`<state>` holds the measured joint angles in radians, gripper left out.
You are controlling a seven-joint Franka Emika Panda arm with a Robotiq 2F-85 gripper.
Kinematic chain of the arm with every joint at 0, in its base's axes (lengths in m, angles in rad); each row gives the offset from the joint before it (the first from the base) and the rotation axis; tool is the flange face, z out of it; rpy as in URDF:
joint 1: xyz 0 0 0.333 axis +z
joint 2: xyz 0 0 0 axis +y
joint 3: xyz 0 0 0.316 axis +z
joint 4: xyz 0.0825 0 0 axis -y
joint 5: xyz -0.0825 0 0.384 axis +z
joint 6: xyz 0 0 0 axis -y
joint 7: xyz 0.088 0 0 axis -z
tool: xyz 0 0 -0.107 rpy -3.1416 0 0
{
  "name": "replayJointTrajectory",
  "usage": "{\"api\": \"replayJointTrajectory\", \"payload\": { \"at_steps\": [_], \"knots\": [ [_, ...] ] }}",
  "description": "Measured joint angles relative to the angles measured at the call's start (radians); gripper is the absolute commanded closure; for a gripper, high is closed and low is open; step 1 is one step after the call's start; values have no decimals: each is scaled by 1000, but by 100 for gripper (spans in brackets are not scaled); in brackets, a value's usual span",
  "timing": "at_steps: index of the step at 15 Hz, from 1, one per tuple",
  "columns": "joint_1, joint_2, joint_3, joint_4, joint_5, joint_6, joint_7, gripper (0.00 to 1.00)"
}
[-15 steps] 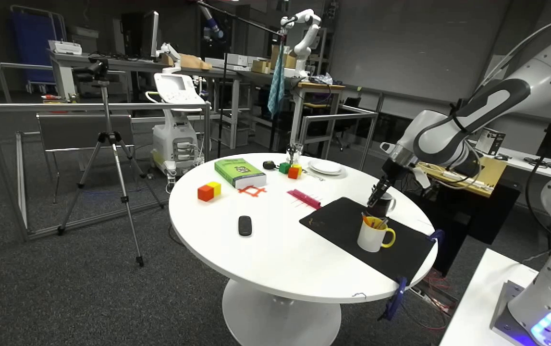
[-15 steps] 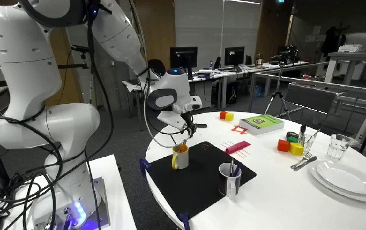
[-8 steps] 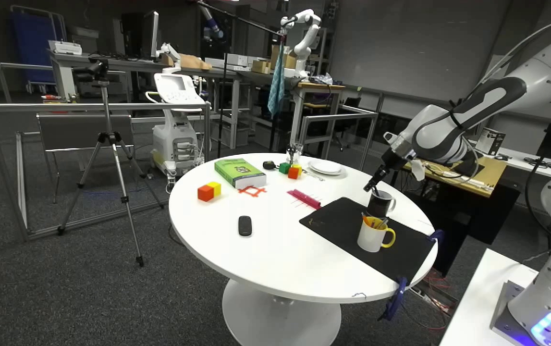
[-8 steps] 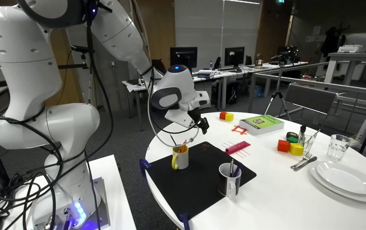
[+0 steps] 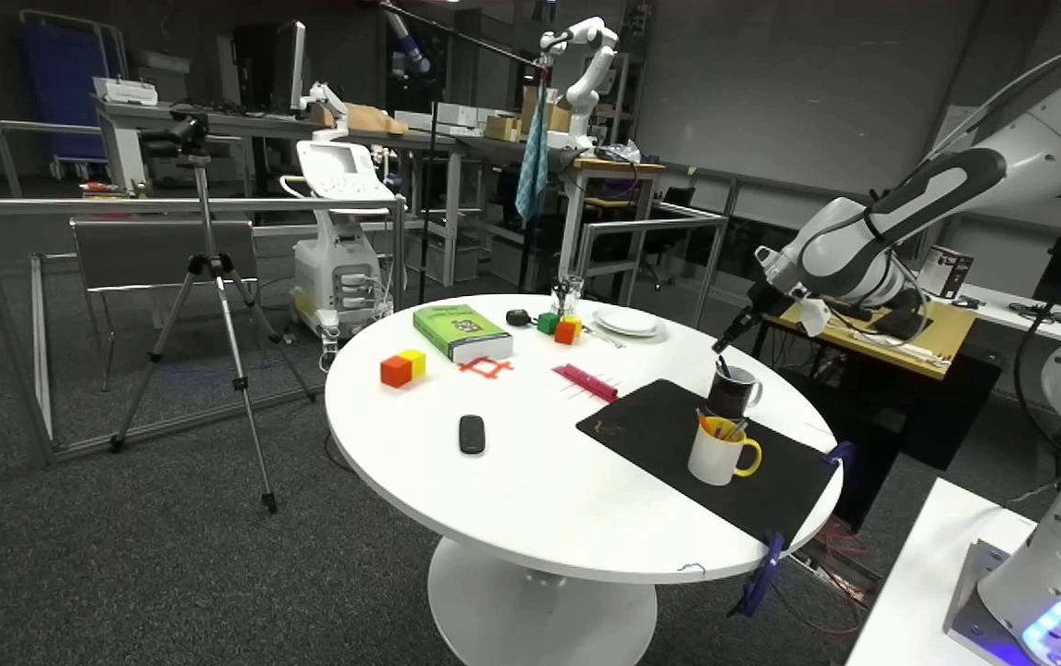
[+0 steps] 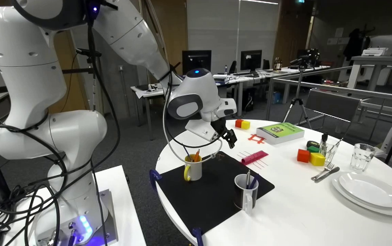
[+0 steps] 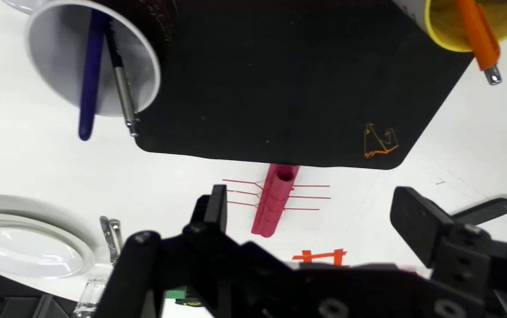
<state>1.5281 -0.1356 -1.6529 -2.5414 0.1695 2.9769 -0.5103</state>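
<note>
In an exterior view, your gripper (image 5: 718, 348) hangs over the round white table (image 5: 530, 481). In sight, its lower end sits just above the dark mug (image 5: 729, 400); this alignment alone does not establish nearness. Nearer, the white mug (image 5: 711, 458) with a yellow handle stands upright on the black mat (image 5: 650, 435).

In an exterior view, the offset reads better: your gripper is well apart from the dark mug, which stands upright at the mat's right edge. The white mug is on the mat's left. A pale cable loop (image 6: 213, 156) crosses that mug's rim in sight; contact is undetermined. Judgement: if you descend here, this slack could snag the mug and tip it.

In the wrist view, your fingers (image 7: 414, 221) are spread wide with nothing between them. A magenta tube (image 7: 275, 203) lies on the table below the gap, beside the mat's far edge. At left, a blue pen (image 7: 90, 84) and a silver-and-black pen (image 7: 124, 97) lean past the dark mug's rim; at right, an orange pen (image 7: 476, 31) leans out likewise. Judgement: a low sideways sweep could catch these ends and topple either mug.
</note>
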Motion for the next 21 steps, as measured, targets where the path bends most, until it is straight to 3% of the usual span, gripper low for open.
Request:
{"api": "replayJointTrajectory", "payload": {
  "at_steps": [10, 21],
  "knots": [
    [-15, 29, -209, 15, -251, -6, -117, 0],
    [-8, -5, -208, -15, -272, 31, -145, 0]
  ]
}}
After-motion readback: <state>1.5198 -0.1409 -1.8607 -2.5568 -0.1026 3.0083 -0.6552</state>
